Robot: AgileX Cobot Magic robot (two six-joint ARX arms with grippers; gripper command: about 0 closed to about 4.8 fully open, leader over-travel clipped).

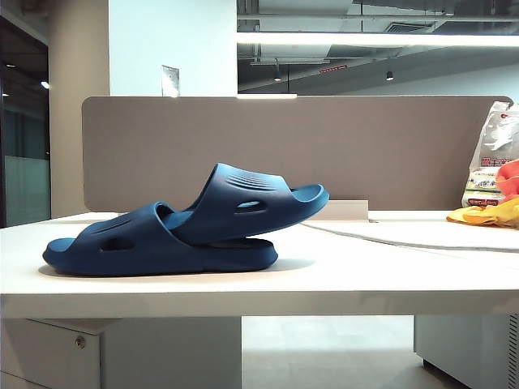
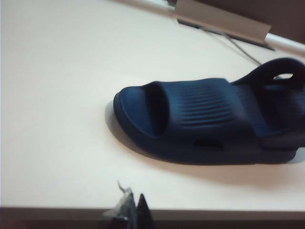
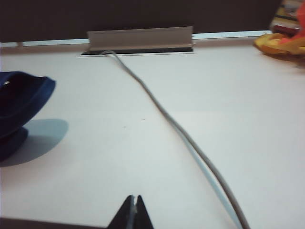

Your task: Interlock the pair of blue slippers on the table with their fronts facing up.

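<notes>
The pair of blue slippers [image 1: 182, 227] sits interlocked on the table [image 1: 340, 271], one propped tilted on the other. The left gripper [image 2: 136, 210], seemingly closed on a small whitish scrap, and the right gripper [image 3: 135, 212], closed and empty, hang near the table's front edge.

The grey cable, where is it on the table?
In the exterior view the cable lies on the table's right half, running from the slot by the divider, between the slippers and the yellow cloth.
</notes>
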